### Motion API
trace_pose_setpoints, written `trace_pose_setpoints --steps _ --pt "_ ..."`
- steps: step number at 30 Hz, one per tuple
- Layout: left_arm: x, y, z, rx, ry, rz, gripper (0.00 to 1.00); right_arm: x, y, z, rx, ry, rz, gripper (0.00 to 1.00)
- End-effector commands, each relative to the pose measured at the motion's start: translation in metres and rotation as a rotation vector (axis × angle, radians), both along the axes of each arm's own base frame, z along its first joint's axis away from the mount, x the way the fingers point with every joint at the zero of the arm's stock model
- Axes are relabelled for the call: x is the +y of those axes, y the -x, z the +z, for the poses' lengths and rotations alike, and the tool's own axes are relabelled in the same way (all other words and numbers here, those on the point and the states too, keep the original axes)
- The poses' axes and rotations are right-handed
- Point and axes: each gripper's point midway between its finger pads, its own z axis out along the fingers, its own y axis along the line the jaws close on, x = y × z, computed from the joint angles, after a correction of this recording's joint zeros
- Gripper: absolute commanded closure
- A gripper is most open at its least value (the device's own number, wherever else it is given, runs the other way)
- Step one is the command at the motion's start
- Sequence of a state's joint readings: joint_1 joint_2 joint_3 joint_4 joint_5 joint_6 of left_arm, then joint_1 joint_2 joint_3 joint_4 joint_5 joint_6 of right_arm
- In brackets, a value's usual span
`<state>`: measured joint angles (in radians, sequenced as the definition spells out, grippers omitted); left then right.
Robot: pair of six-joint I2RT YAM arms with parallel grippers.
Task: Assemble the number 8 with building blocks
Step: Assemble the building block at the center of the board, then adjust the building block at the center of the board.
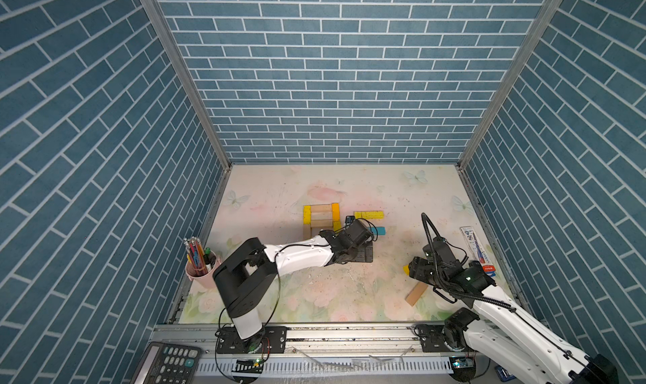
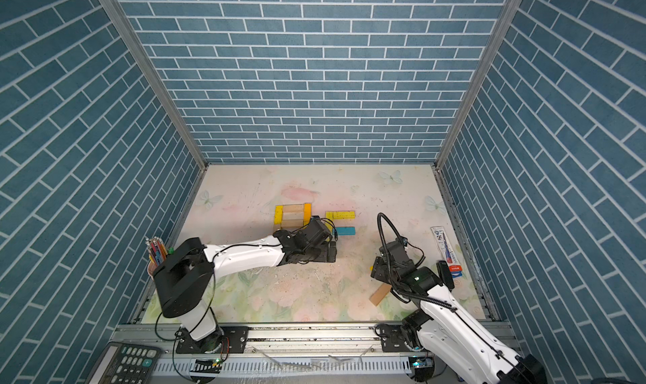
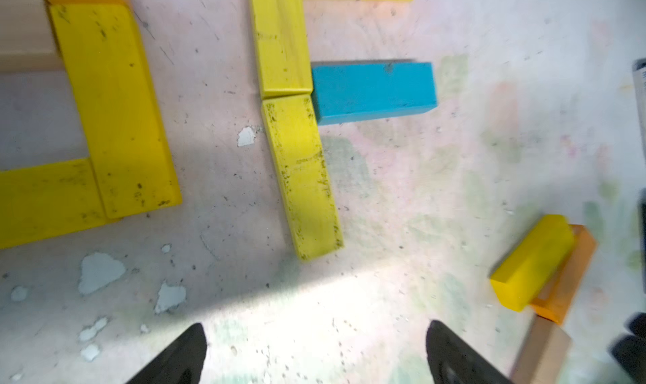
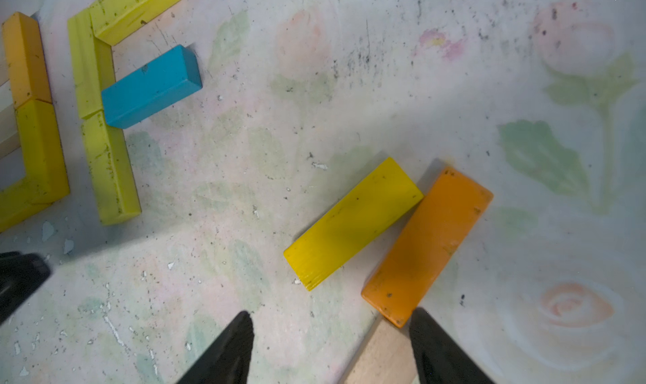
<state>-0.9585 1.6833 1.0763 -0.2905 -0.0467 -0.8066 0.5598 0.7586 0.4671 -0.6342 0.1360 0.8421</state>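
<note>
Now, gaping wide at the left pincer, nothing between the black fingertips, only bare bench below. Just ahead, lying flat: a yellow plank end to end with a second yellow plank, and a teal plank butting their joint sideways. Over at the right pincer: parted about halfway, gripping nothing, with a tan plank on the bench below the gap. Beyond the tips, touching at a corner, a loose yellow plank and an orange plank. Farther off, in both top views, a frame of planks, near part hidden behind the left arm.
</note>
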Motion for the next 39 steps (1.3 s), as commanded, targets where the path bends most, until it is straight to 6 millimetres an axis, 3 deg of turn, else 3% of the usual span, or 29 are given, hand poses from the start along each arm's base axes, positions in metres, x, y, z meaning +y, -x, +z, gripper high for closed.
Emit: trace_pose_setpoints --steps 1,8,11,25,39 --pt "-0.004 0.004 0.029 -0.079 0.074 -0.096 0.01 -0.003 -0.003 0.012 0.002 -0.028 -0.07 0.28" --pt "-0.008 0.013 0.063 -0.209 0.227 -0.223 0.0 0.001 -0.009 0.004 0.04 -0.044 -0.082 0.19" --pt "-0.005 0.017 0.067 -0.231 0.261 -0.245 0.0 0.006 -0.015 0.001 0.057 -0.042 -0.067 0.18" --pt "0.012 0.017 0.058 -0.232 0.278 -0.218 0.0 0.021 -0.033 -0.014 0.106 -0.088 -0.071 0.29" --pt "0.018 0.015 0.05 -0.201 0.289 -0.191 0.0 0.02 -0.027 -0.031 0.178 -0.092 -0.109 0.27"
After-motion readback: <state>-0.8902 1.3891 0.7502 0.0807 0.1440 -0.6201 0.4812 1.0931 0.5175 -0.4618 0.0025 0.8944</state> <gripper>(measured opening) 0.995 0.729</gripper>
